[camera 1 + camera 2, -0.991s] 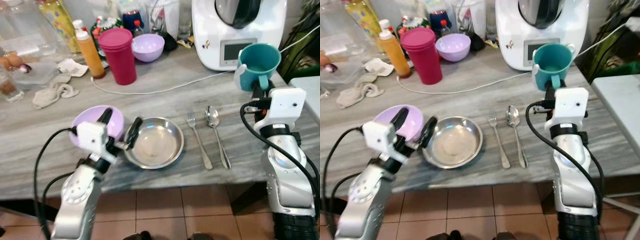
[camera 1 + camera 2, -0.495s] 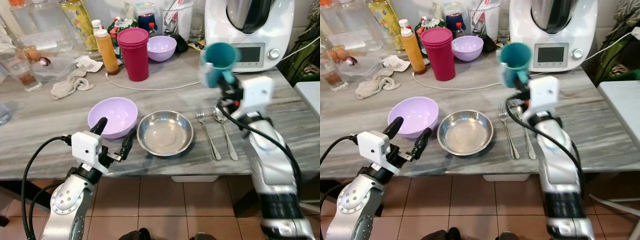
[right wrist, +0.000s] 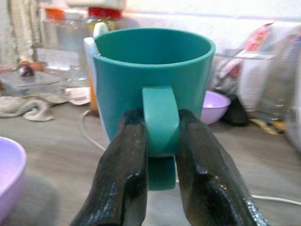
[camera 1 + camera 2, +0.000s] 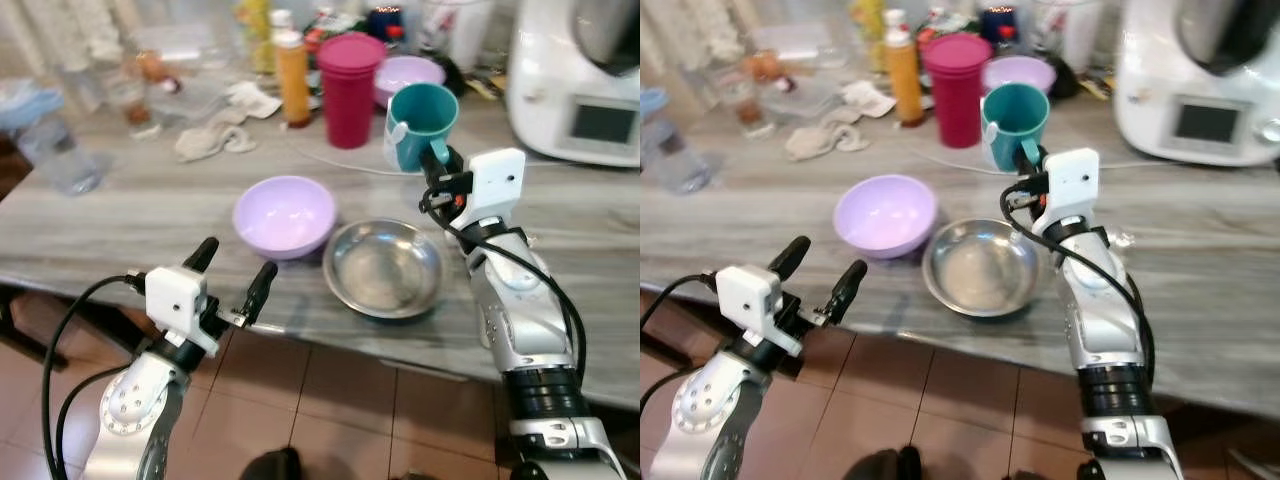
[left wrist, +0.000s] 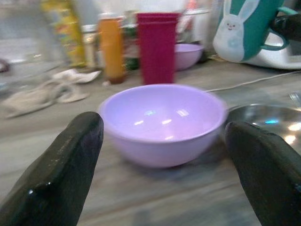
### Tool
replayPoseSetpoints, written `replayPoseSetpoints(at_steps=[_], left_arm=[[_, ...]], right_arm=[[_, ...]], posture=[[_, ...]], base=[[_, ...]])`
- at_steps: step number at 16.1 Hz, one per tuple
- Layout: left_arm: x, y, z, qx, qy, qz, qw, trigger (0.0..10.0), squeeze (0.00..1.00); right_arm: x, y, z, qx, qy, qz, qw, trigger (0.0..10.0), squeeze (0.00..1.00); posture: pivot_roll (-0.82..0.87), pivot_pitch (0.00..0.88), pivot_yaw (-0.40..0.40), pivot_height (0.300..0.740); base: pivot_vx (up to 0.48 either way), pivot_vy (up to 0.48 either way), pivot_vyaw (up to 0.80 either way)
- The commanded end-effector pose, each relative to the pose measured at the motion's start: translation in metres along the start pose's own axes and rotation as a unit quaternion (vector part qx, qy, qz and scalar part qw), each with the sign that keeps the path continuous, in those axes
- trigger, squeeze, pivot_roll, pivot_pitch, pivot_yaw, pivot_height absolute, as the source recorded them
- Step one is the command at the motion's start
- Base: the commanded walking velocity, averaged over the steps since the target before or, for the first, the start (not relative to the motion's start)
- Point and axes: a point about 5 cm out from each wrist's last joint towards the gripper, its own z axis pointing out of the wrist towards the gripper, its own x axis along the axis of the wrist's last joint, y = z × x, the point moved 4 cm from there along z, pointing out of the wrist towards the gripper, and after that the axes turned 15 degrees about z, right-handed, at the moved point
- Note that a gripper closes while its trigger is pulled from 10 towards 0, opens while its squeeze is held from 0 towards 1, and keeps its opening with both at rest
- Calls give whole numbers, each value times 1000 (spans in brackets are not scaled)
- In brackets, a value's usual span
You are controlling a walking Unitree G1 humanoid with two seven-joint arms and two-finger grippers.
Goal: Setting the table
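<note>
1. The teal mug (image 4: 421, 124) was held upright in the air above the far rim of the steel bowl (image 4: 385, 268), well clear of the table (image 4: 120, 220); it had evidently been kept level so that it could be set down standing.
2. The right gripper (image 3: 160, 155) was pressed together on the mug's handle, one black finger on each side, as seen in the right wrist view. This grip left the mug's base free for placing.
3. The lilac bowl (image 4: 285, 215) and the steel bowl were set side by side near the table's front edge, just beside one another, presumably as the place setting being built.
4. The left gripper (image 4: 232, 282) was held with its fingers spread wide, empty, short of the table edge and aimed at the lilac bowl. It was judged to be merely waiting.
5. A red tumbler (image 4: 349, 76) and an orange bottle (image 4: 292, 78) were left at the back among the clutter, apart from the setting.
</note>
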Motion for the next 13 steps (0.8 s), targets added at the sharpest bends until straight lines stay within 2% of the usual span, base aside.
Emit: replayPoseSetpoints(at_steps=[1,4,7,9,13], left_arm=[[1,0,-2,-14,0,14,1000,10000,0],[2,5,-1,-41,6,20,999,10000,0],[0,9,0,-53,5,10,999,10000,0],[-5,15,2,-59,1,3,998,10000,0],[-8,20,4,-79,7,-7,997,10000,0]], right_arm=[[7,-2,4,3,17,1,1000,10000,0],[2,7,-1,-22,9,-3,1000,10000,0],[-2,14,-9,-51,-4,-19,999,10000,0],[-19,17,-26,-63,-29,-5,998,10000,0],[-28,13,-25,-57,-47,7,997,10000,0]], posture=[[-133,157,77,740],[-137,157,77,740],[-138,156,76,740],[-148,157,76,740],[-148,157,82,740]], base=[[0,0,0],[0,0,0],[0,0,0],[0,0,0],[0,0,0]])
